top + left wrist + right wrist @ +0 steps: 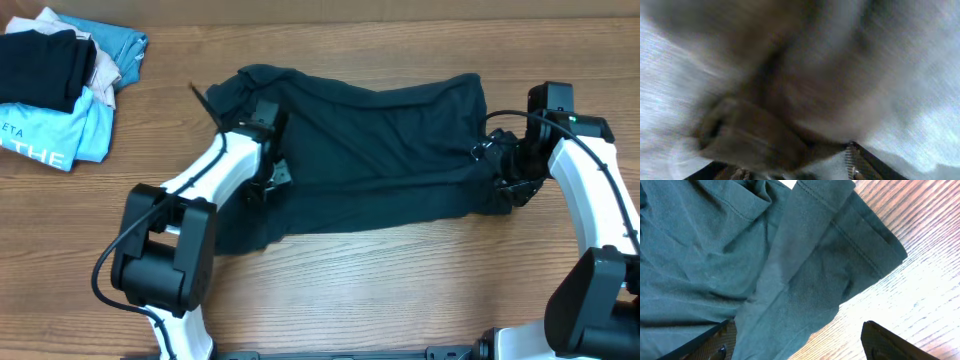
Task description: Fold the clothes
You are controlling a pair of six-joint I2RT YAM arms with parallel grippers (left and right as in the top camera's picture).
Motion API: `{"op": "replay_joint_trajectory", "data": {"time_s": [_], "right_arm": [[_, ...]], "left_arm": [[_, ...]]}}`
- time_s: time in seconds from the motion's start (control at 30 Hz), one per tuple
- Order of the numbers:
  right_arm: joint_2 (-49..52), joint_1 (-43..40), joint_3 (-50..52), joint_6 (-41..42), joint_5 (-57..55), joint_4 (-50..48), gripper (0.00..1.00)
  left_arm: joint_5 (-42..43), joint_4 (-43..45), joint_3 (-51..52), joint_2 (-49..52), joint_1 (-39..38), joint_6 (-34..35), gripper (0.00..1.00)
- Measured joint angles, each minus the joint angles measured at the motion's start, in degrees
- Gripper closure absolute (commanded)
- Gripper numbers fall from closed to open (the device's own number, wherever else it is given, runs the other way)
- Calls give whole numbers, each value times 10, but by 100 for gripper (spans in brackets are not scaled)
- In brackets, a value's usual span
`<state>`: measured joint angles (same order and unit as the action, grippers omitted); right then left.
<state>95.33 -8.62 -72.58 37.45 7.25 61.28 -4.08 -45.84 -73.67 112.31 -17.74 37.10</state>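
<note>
The clothes (370, 150), one dark navy-teal garment, lie wrinkled across the middle of the wooden table (400, 280). My left gripper (268, 150) hovers over the garment's left part. In the left wrist view everything is smeared by motion: the left gripper (777, 167) has its fingers apart, and a blurred bunch of cloth (790, 100) fills the space ahead of them. My right gripper (500, 168) is at the garment's right edge. In the right wrist view the right gripper (800, 345) is open wide, with a hemmed flap of the clothes (805, 280) lying loose below and ahead of its left finger and bare wood beside the other.
A pile of other garments sits at the far left corner: a black folded one (40, 65), a light-blue shirt printed "THE" (60, 135) and a blue piece (118, 45). Bare wood runs along the front edge and to the right of the garment.
</note>
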Motion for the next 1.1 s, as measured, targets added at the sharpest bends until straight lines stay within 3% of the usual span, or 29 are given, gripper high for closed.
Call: {"op": "replay_joint_trajectory", "data": {"time_s": [0.17,0.3,0.37,0.43,0.5,0.53,0.57,0.7,0.8,1.0,1.07,1.1], "right_arm": [[0,49,0,0,0,-17,16],[0,97,0,-18,0,-35,16],[0,125,0,-32,0,-38,21],[0,146,0,-43,1,-40,50],[0,158,0,-51,2,-38,72],[0,161,0,-55,3,-38,81],[0,162,0,-60,2,-38,84],[32,162,0,-60,-15,-47,89],[87,162,1,-60,-34,-59,86],[102,161,2,-71,-63,-88,86],[102,158,2,-73,-73,-91,96],[102,155,2,-74,-75,-92,96]], "left_arm": [[-38,0,0,0,46,-9,36],[-50,-24,-2,0,75,-17,52],[-49,-76,-22,0,80,-23,53],[-48,-126,-56,-6,77,-24,51],[-32,-176,-79,-30,67,-24,53],[-12,-195,-85,-50,58,-24,63],[6,-204,-88,-64,48,-24,73],[90,-200,-73,-81,-16,-21,74],[122,-158,-23,-80,-56,-6,73],[133,-88,37,-67,-54,5,75],[133,-84,40,-56,-49,5,80],[134,-79,40,-46,-49,7,81]]}}
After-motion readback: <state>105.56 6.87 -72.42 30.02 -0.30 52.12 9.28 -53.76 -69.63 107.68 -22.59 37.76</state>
